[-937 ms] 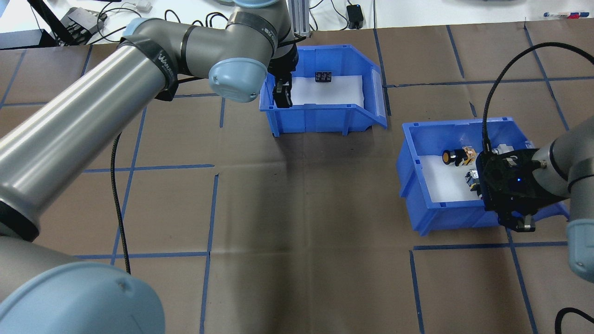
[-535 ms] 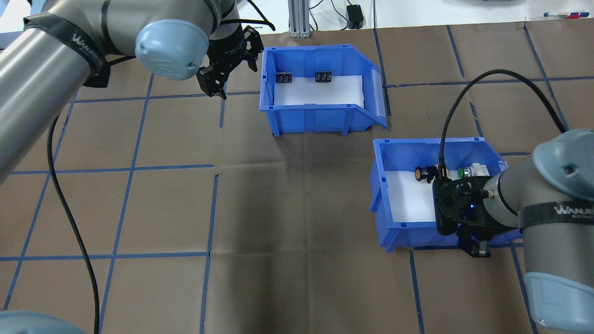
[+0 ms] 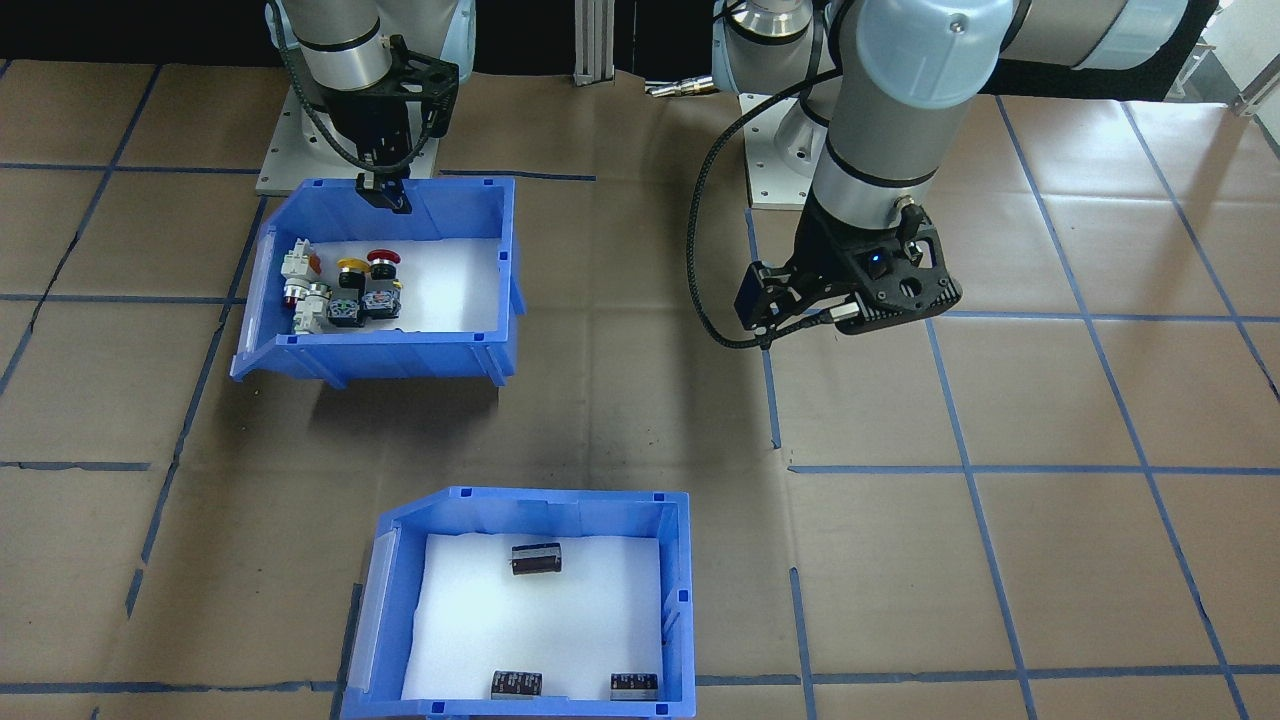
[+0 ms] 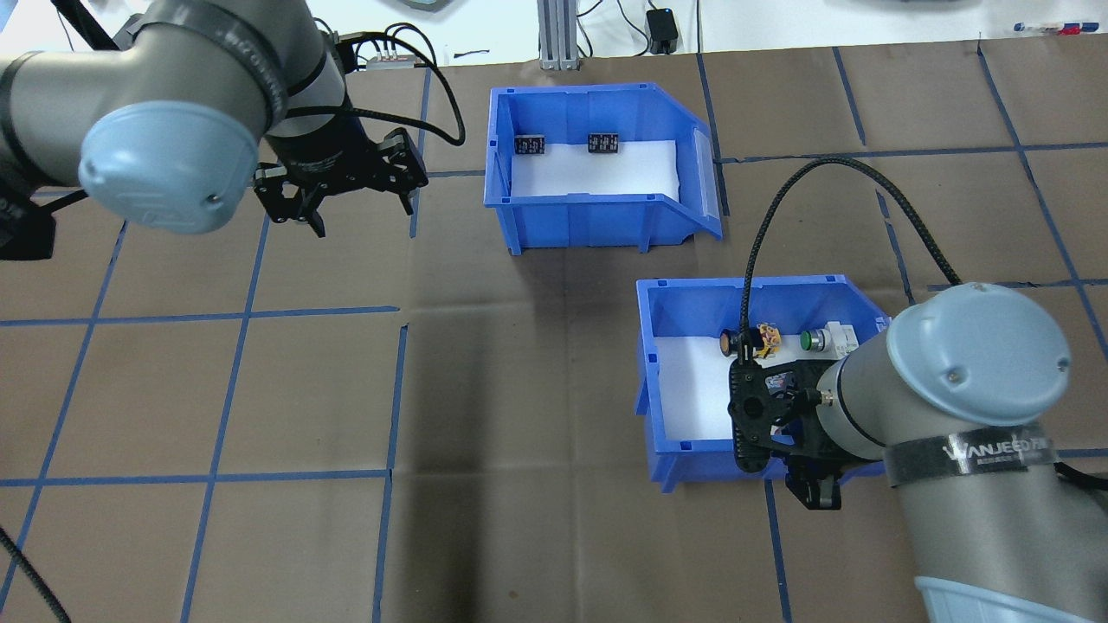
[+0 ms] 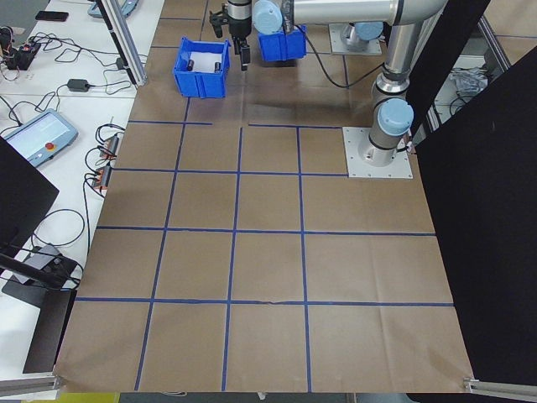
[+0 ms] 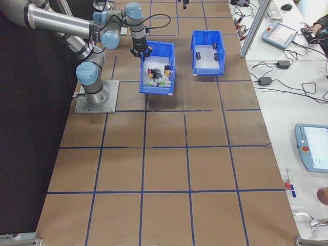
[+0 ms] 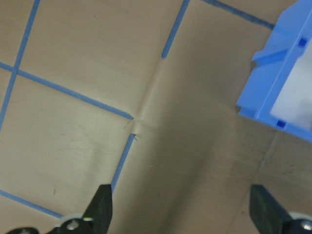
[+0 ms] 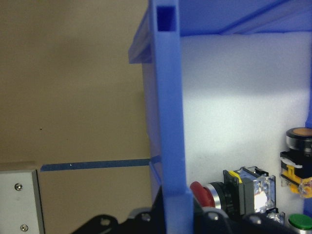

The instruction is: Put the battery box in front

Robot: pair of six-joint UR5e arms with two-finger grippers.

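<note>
Blue bin of push-button switches (image 4: 662, 372) at 4 o'clock on brown papered table (image 4: 537, 389) in overhead view, white foam liner inside, blue tape grid (image 4: 247, 311) across surface, cables and black adapter (image 4: 663, 30) at 12 o'clock edge.

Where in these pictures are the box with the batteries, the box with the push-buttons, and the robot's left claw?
battery box (image 4: 589, 221): overhead exterior view, on its near blue wall.
push-button box (image 3: 400, 353): front-facing view, on its blue side wall.
left gripper (image 4: 355, 206): overhead exterior view, midway between its spread fingertips, over bare table.
</note>
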